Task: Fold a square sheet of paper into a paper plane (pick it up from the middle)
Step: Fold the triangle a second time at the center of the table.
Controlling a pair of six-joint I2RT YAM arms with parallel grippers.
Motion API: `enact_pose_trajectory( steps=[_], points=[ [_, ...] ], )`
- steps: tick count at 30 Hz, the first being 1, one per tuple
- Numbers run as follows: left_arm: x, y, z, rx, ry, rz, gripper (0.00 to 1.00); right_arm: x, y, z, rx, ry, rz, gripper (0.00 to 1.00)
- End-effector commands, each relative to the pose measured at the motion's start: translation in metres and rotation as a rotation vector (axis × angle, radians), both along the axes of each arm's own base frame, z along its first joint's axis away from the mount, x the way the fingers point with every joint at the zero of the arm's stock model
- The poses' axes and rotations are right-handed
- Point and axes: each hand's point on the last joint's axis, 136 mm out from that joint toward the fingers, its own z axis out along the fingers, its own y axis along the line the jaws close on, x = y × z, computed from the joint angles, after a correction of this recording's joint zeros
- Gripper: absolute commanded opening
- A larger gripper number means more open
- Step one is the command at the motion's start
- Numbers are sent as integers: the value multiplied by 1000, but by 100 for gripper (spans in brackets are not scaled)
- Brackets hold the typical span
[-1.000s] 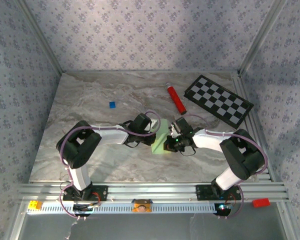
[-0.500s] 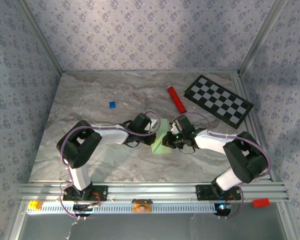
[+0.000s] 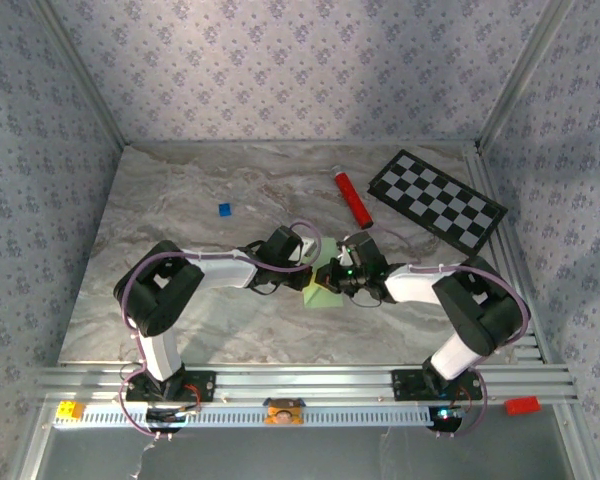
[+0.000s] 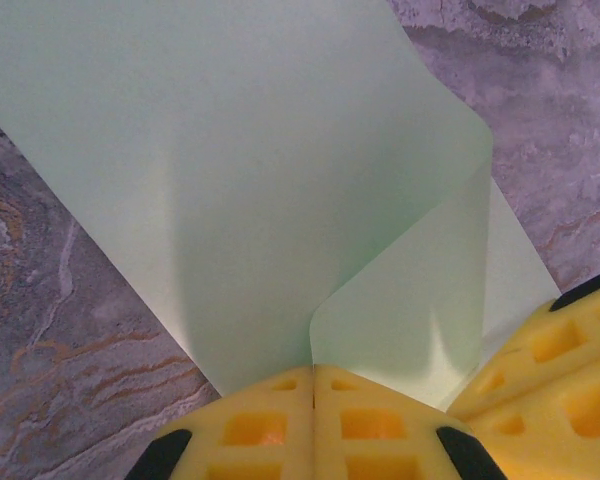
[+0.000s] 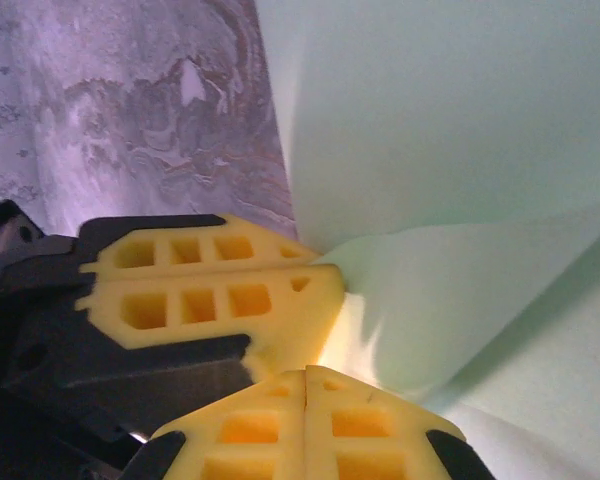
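Three strays beyond sheet (image 3: 323, 297): red tube (image 3: 353, 198), checkerboard (image 3: 437, 200), blue square (image 3: 224, 209).

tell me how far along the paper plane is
Early. Done: the square sheet of paper is gripped near its middle, and one flap curls over in a soft loop, seen from the left wrist. In hand: the left hand and right hand are both shut on it, tips side by side. Left: no sharp crease or pointed nose shows, so nearly all the folding is yet to do.

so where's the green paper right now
In the top view, the square sheet of paper sits mid-table, pinched between the left claw and the right claw.
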Motion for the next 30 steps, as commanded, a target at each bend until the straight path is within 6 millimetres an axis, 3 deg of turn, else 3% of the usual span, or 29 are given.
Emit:
enact_pose_trajectory(
  steps=[1,18,27,30],
  points=[
    [-8,9,-19,48,55,5,0,-3,6,-2,22,18,9,0],
    [-9,12,-23,71,63,-11,0,-13,-7,-41,-18,73,-18,0],
    [-8,12,-24,74,65,-10,0,3,-6,-10,-2,8,-13,0],
    [-8,12,-23,73,64,-11,0,11,-13,-10,-27,6,-28,0]
  ],
)
